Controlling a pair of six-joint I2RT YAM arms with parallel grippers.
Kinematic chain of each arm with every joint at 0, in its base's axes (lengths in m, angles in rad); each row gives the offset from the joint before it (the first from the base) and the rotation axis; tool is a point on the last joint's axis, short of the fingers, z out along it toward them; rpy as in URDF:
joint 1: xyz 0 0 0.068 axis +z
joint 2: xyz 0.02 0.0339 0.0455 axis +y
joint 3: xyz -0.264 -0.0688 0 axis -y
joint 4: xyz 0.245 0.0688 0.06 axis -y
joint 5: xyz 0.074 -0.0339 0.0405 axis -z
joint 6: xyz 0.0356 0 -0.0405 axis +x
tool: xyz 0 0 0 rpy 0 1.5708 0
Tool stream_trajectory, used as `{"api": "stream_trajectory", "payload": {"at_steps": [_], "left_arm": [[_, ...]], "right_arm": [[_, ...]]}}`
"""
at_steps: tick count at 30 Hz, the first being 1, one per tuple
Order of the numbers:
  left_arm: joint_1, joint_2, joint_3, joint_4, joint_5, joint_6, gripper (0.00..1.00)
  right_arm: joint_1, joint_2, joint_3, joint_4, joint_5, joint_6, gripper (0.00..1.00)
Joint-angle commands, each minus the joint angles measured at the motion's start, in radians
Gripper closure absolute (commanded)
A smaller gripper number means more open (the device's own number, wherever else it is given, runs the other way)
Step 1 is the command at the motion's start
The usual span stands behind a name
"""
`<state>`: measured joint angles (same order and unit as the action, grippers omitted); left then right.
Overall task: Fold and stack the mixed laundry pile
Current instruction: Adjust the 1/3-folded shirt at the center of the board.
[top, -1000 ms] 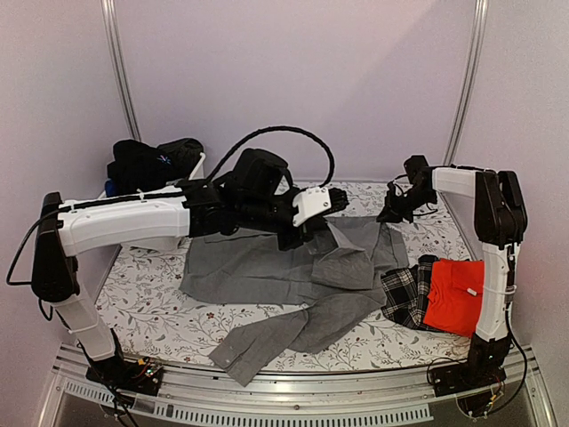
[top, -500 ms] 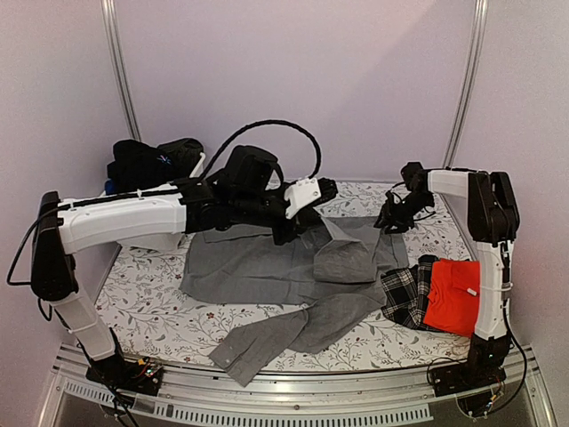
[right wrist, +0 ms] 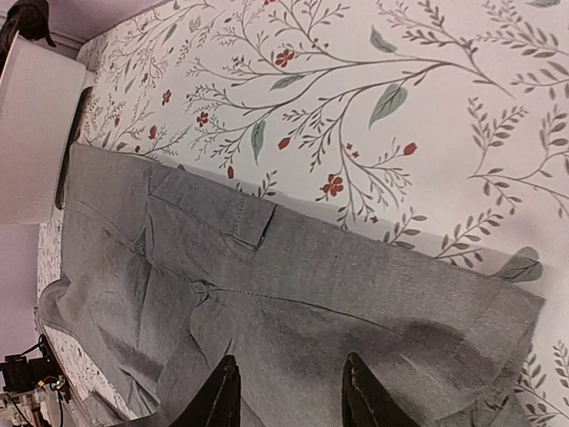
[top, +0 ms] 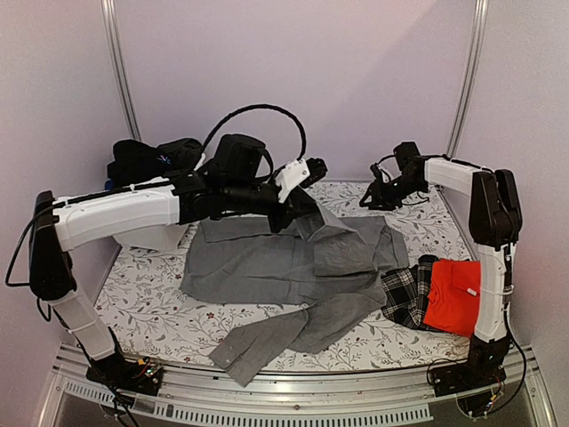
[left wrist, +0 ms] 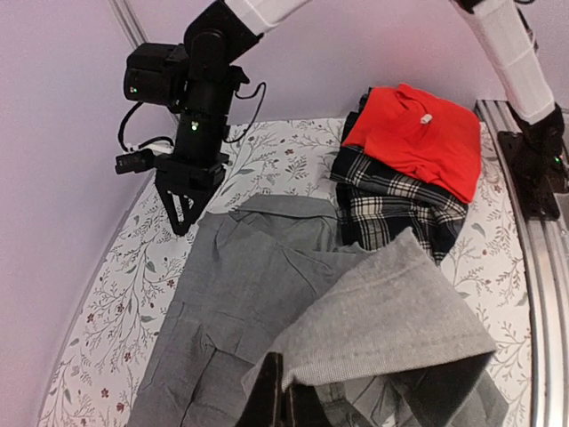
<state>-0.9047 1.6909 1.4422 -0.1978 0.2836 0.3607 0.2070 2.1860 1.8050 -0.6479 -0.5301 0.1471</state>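
A grey long-sleeved shirt (top: 258,262) lies spread on the flowered table, one sleeve reaching the front edge. My left gripper (top: 300,206) is shut on an edge of its right part and holds that flap lifted above the shirt's body; the left wrist view shows the shut gripper (left wrist: 284,393) pinching the grey flap (left wrist: 391,311). My right gripper (top: 372,197) is open and empty, hanging over the shirt's far right edge; in the right wrist view the gripper (right wrist: 292,391) sits above grey cloth (right wrist: 267,294). A folded red shirt (top: 455,296) lies on plaid cloth (top: 407,294) at the right.
A white tub (top: 164,238) at the back left holds a black garment (top: 147,160); it also shows in the right wrist view (right wrist: 36,133). Metal frame posts stand at both back corners. The right arm (left wrist: 200,80) shows in the left wrist view, beyond the shirt.
My left gripper has moved back and to the left, higher, carrying the grey flap with it. My right gripper has shifted left and back along the shirt's far edge.
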Motion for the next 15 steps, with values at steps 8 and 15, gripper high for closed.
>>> {"api": "stream_trajectory", "payload": {"at_steps": [8,15], "left_arm": [[0.188,0.013,0.082,-0.022,-0.197,-0.354,1.00],[0.292,0.088,0.060,-0.145,-0.281,-0.516,1.00]], "right_arm": [[0.016,0.146,-0.079,-0.058,0.010,-0.060,0.62],[-0.023,0.100,-0.006,-0.097,0.020,-0.050,0.56]]}}
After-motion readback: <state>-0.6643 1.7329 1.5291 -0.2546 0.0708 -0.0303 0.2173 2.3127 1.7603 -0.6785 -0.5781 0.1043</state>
